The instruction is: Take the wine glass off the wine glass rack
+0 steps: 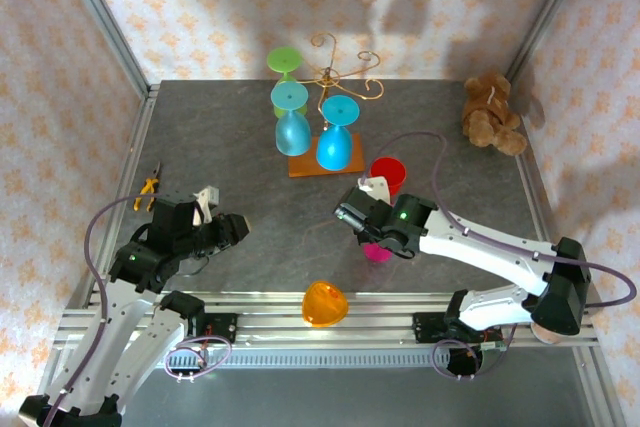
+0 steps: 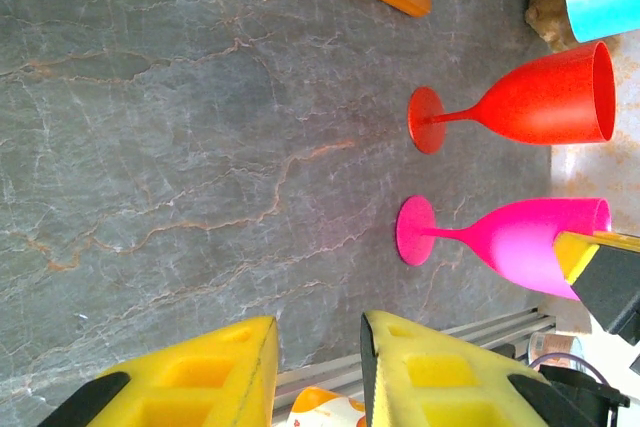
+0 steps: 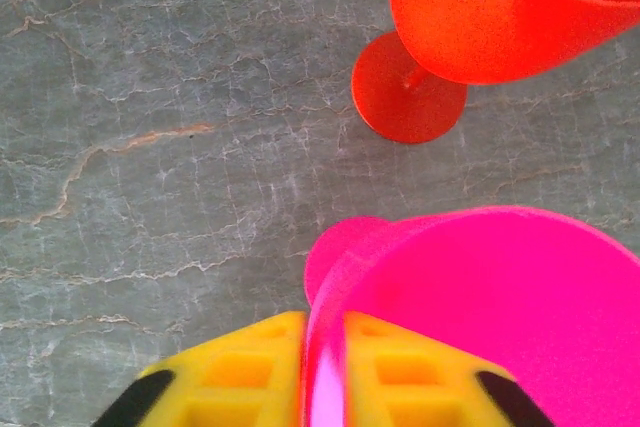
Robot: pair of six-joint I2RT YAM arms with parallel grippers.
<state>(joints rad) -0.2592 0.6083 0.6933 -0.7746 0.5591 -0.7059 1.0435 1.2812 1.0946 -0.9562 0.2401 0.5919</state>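
Observation:
The wine glass rack [image 1: 336, 71] is a gold wire stand on an orange-brown base [image 1: 305, 167] at the back of the table. A green glass [image 1: 285, 59] and two blue wine glasses [image 1: 291, 123] [image 1: 336, 139] hang upside down from it. A pink wine glass [image 3: 500, 297] stands upright on the table, foot down [image 2: 415, 231]. My right gripper [image 3: 325, 367] is opening on its rim, one finger inside and one outside; from above the right gripper [image 1: 375, 239] sits over the pink glass. My left gripper [image 2: 318, 367] hovers open over bare table with nothing between its fingers.
A red wine glass [image 1: 388, 173] stands just behind the pink one. An orange glass [image 1: 324, 303] lies at the table's front rail. A brown teddy bear [image 1: 493, 112] sits at the back right. Yellow-handled pliers [image 1: 148, 187] lie at the left edge.

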